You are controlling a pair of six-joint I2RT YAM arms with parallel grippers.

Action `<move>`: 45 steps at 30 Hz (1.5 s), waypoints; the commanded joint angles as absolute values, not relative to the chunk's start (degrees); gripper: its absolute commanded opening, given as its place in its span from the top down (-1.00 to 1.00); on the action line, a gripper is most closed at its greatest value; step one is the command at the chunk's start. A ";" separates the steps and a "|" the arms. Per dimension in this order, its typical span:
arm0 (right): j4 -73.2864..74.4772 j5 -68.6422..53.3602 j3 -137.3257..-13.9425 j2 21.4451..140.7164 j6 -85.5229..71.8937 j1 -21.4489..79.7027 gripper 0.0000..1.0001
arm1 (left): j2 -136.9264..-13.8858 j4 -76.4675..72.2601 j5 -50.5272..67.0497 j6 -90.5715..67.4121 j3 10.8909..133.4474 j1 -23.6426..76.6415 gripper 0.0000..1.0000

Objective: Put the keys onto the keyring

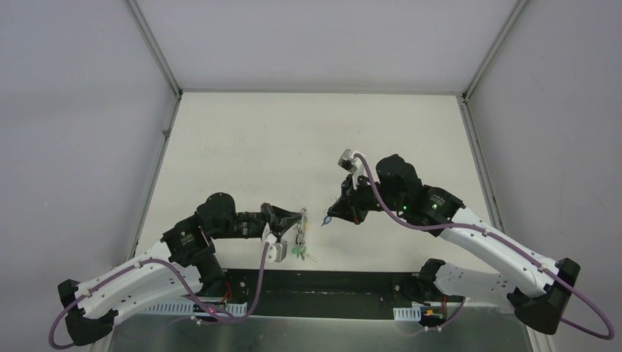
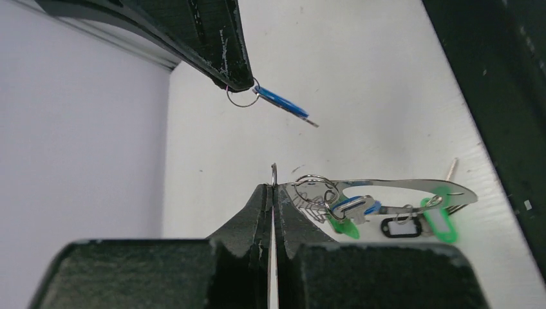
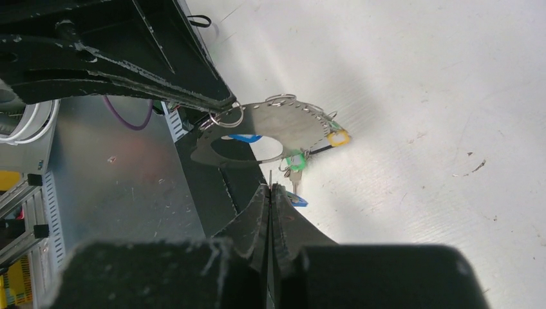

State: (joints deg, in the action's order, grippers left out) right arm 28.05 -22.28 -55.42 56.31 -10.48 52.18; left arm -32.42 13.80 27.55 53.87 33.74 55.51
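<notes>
Above the table (image 1: 257,132), right claw (image 2: 238,80) pinches a blue key (image 2: 281,102) slanting downward; left claw (image 2: 273,193) grips the keyring (image 2: 412,185).

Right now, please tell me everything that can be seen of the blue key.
The blue key has a blue plastic head, a thin silver tip and a small silver wire ring at its head. The right gripper, shut, pinches that ring, so the key sticks out tilted. It is apart from the keyring at the left gripper.
</notes>
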 commanded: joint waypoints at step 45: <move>39.37 -40.34 -74.57 77.96 -14.66 51.75 1.00 | -31.64 18.87 31.38 84.73 36.91 55.83 1.00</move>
State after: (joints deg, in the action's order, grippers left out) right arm 37.76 -41.10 -71.81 77.41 -14.11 51.94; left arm -31.99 21.06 28.71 84.40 33.63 55.51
